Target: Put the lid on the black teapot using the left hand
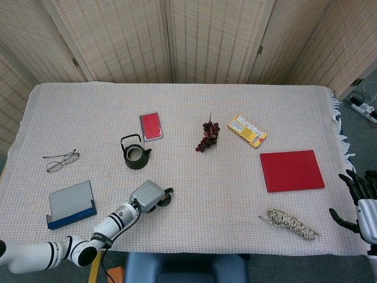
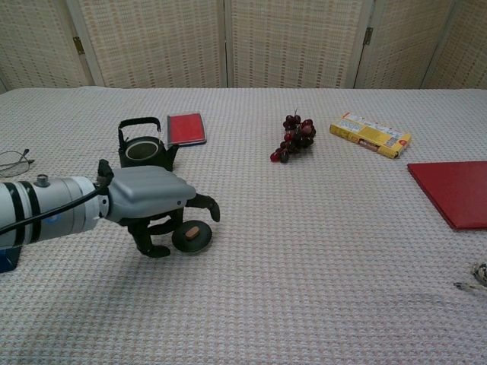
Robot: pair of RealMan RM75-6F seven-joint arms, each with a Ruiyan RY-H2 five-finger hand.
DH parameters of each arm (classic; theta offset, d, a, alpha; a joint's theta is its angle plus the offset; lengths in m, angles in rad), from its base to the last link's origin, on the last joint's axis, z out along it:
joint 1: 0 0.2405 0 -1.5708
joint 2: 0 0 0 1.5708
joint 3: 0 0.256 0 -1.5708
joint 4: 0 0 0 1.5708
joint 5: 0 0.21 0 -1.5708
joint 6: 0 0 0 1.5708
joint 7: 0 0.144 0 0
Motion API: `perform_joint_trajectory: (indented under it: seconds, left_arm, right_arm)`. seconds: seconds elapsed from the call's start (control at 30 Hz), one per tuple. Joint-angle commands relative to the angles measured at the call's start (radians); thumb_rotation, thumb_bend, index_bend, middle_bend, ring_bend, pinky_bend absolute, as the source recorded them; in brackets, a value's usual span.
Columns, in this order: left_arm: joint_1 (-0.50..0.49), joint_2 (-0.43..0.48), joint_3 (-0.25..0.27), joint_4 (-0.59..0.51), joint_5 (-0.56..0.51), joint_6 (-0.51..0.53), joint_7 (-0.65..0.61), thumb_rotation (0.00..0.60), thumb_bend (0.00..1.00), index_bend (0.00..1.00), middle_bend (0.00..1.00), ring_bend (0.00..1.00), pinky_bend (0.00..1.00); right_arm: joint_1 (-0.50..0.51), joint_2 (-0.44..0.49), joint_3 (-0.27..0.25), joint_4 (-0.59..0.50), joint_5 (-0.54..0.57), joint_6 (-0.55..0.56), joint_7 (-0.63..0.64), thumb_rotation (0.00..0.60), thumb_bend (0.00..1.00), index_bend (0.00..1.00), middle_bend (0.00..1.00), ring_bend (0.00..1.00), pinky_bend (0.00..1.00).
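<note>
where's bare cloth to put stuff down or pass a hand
Widest bare patch: front centre, between the lid and the rope. Also bare: the far strip behind the red case and grapes. Crowded: the near-left corner, with the left hand, teapot, glasses and blue box.

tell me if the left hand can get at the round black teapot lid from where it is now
Probably yes. The left hand is down right beside the round black teapot lid, its fingers curled over it. The lid lies alone on the woven cloth, with nothing between them.
</note>
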State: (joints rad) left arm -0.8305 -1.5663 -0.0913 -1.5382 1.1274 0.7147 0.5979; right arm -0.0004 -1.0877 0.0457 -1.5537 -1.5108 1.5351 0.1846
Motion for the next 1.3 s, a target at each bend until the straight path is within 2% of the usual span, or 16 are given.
perform_joint_trajectory:
  seconds: [0.03,0.53,0.6,0.8,1.1,1.3]
  left_arm:
    - [-0.008,-0.013,0.009,0.012,-0.017,0.011,0.003,0.6,0.28,0.21,0.84,0.89,0.94]
    - [-0.024,-0.043,0.033,0.065,0.005,0.042,-0.058,0.6,0.28,0.31,0.85,0.9,0.94]
    - [-0.024,-0.044,0.033,0.07,0.008,0.051,-0.065,0.6,0.28,0.34,0.86,0.91,0.94]
    - [-0.011,-0.009,0.022,0.039,0.023,0.09,-0.107,0.6,0.28,0.4,0.86,0.91,0.95]
    - [0.004,0.073,-0.037,-0.001,-0.019,0.161,-0.145,0.6,0.28,0.4,0.86,0.91,0.95]
    - [-0.02,0.075,-0.089,0.044,-0.123,0.176,-0.104,0.6,0.28,0.41,0.87,0.91,0.95]
  right_arm:
    - [-0.001,0.0,0.0,0.002,0.001,0.0,0.002,0.6,0.29,0.12,0.1,0.11,0.0]
    - [-0.004,-0.002,0.001,0.007,0.001,-0.001,0.007,0.6,0.29,0.12,0.1,0.11,0.0]
    - [-0.004,-0.002,0.001,0.007,0.0,0.0,0.007,0.6,0.29,0.12,0.1,0.11,0.0]
    - [-0.004,-0.001,0.003,0.009,0.0,0.0,0.01,0.6,0.29,0.12,0.1,0.11,0.0]
    - [-0.005,-0.007,0.003,0.018,-0.002,0.0,0.019,0.6,0.29,0.12,0.1,0.11,0.0]
    - [-0.008,-0.008,0.002,0.021,-0.004,0.005,0.021,0.6,0.29,0.12,0.1,0.11,0.0]
